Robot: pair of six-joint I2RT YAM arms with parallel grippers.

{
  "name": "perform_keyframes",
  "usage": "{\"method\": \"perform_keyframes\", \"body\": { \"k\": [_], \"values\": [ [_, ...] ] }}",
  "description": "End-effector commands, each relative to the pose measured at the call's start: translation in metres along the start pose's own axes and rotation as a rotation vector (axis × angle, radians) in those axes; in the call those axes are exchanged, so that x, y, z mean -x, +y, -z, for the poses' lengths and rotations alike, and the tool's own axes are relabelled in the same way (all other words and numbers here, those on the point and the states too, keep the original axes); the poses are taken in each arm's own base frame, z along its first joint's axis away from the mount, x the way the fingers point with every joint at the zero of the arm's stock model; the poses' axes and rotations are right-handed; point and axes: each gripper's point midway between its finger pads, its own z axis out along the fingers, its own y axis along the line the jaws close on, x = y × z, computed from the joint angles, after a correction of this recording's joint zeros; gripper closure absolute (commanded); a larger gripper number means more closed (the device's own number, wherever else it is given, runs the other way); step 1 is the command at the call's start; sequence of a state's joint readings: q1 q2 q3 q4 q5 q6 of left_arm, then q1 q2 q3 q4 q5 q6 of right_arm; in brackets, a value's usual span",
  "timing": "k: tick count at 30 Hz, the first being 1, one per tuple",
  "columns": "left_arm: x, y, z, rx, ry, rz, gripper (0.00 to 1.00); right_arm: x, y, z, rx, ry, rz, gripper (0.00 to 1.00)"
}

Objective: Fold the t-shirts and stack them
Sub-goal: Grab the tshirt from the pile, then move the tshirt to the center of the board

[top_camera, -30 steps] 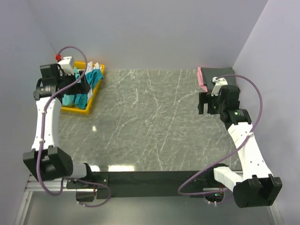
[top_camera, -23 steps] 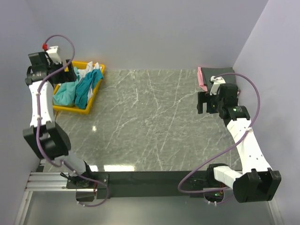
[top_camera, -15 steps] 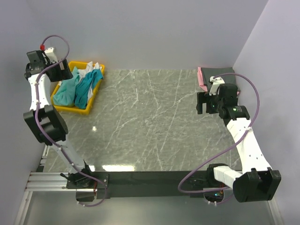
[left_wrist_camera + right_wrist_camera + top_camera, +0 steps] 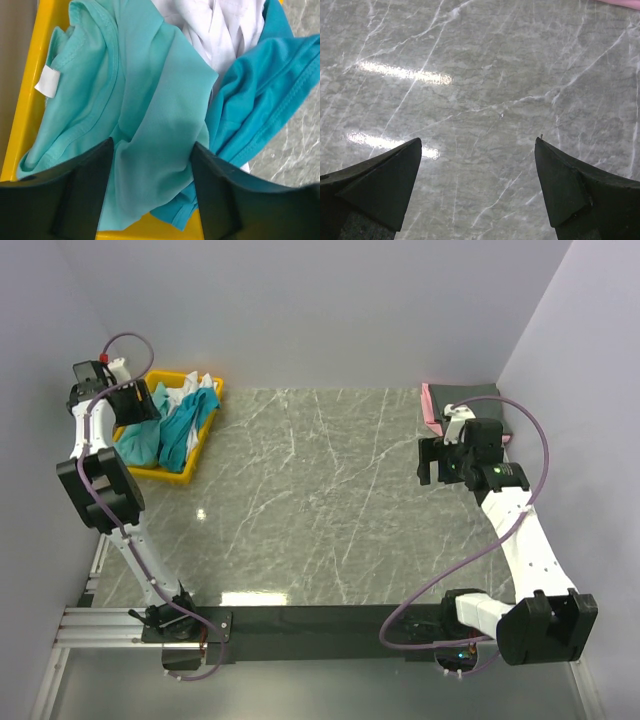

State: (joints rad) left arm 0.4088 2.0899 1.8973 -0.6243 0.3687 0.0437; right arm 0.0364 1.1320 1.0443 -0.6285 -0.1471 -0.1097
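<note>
At the far left, the yellow bin [image 4: 25, 100] is sitting at the table's left edge, close to the side wall. The left gripper [image 4: 151, 150] is hanging inside it. Its jaws are standing partly apart, straddling a raised ridge of the sea-green shirt [image 4: 150, 90]. Whether the pads are touching the cloth I cannot tell, and nothing is being lifted.

That shirt is lying crumpled against the bin's left wall, its collar and white tag turned up. Beside it the white shirt [image 4: 220, 25] is bunching up, and the teal shirt [image 4: 260, 90] is spilling over the bin's right rim.

The step in hand looks like picking the next shirt out of the bin. The next move is probably calling for a firm pinch on that ridge alone. A lift up would follow, high enough to clear the rim without dragging the teal shirt along.

The marble table [image 4: 320, 490] is offering broad room in its middle for spreading and folding.

Further right, the right gripper [image 4: 478, 141] is hovering above bare marble with its jaws fully spread, holding nothing. Behind it, in the far right corner, 2 folded shirts are lying stacked, the pink shirt [image 4: 430, 405] and the dark grey shirt [image 4: 478, 392]. The right wall is crowding that corner, so room there is tight.
</note>
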Motion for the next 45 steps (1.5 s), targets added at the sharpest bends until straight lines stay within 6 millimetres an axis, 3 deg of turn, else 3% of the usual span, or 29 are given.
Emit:
{"method": "perform_keyframes", "body": {
  "k": [1,4,8,10,14,21,29,35,40,45],
  "values": [
    [0.028,0.004,0.007,0.011,-0.096,0.002,0.35,0.003,-0.001,0.0,-0.001,-0.009,0.01,0.0],
    [0.04,0.009,0.014,0.017,-0.136,0.0,0.55,0.003,-0.001,-0.001,0.001,-0.008,0.008,0.0],
    [0.066,0.012,0.027,0.033,-0.181,-0.012,0.93,0.003,-0.001,-0.003,0.001,0.0,0.007,0.0],
    [0.073,0.012,0.033,0.033,-0.194,-0.015,1.0,0.003,-0.001,-0.003,0.001,0.001,0.005,0.0],
    [0.108,0.01,0.063,0.048,-0.291,0.002,1.0,0.003,-0.001,-0.004,0.005,0.004,0.004,0.0],
    [0.167,-0.011,0.142,0.061,-0.515,-0.046,1.0,0.002,0.001,-0.005,0.016,0.008,0.004,0.0],
    [0.221,-0.03,0.219,0.103,-0.752,-0.091,1.0,0.003,0.002,-0.004,0.02,0.006,0.004,0.0],
    [0.254,-0.069,0.284,0.018,-0.955,-0.157,1.0,0.004,0.002,-0.003,0.023,-0.002,0.003,0.0],
    [0.263,-0.134,0.33,-0.147,-1.045,-0.267,0.99,0.007,0.004,-0.002,0.03,-0.007,0.0,0.0],
    [0.261,-0.215,0.376,-0.277,-1.166,-0.366,0.99,0.01,0.004,-0.001,0.038,-0.014,-0.008,0.0]
  ]
}}
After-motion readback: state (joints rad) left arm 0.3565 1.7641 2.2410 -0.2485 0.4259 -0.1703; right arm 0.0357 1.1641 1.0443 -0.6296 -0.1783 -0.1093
